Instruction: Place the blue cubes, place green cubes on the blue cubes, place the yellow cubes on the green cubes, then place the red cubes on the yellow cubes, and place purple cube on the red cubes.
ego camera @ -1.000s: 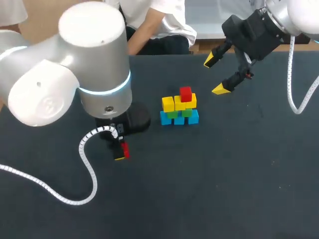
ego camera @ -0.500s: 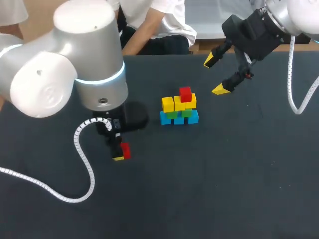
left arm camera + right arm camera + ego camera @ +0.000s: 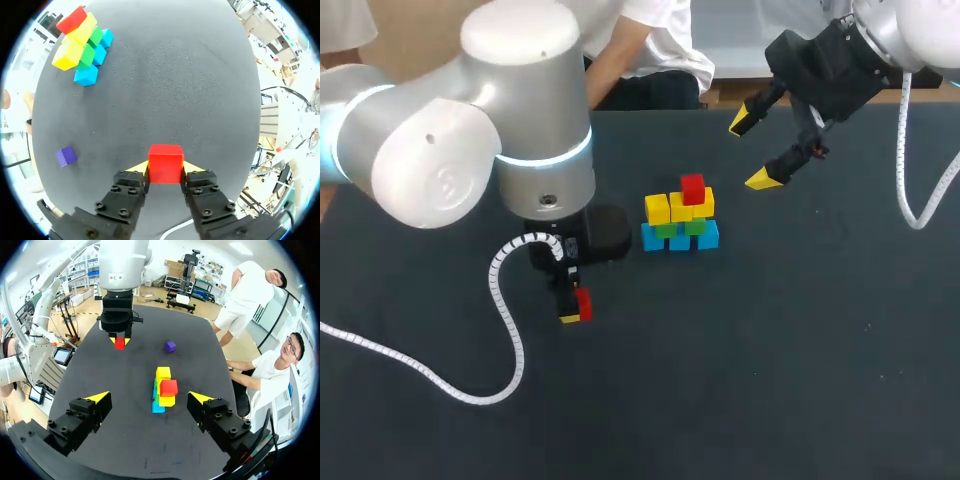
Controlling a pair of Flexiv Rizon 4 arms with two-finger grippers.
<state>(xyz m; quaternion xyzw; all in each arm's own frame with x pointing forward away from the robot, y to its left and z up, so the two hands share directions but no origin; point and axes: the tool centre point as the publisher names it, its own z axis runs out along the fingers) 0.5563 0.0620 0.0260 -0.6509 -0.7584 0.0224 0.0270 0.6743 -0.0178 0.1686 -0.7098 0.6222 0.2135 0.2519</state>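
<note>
A pyramid of cubes [image 3: 680, 215] stands mid-table: blue cubes [image 3: 680, 240] at the bottom, green cubes [image 3: 695, 226] above, yellow cubes [image 3: 658, 208] on those, and one red cube [image 3: 693, 188] on top. My left gripper [image 3: 572, 305] is left of the stack and nearer the front, shut on a second red cube [image 3: 166, 163]. The purple cube [image 3: 66, 156] lies alone on the table beside that gripper; in the head view my left arm hides it. My right gripper [image 3: 751, 151] hangs open above the table behind and right of the stack [image 3: 162, 390], holding nothing.
The table [image 3: 770, 350] is a dark mat. My left arm's white cable [image 3: 505, 330] loops over the table's front left. In the right wrist view the purple cube [image 3: 170, 346] sits beyond the stack, with my left gripper [image 3: 119, 342] off to its side.
My left arm has shifted a little to the right, toward the stack, carrying the red cube. The right arm and the stack have not moved.
</note>
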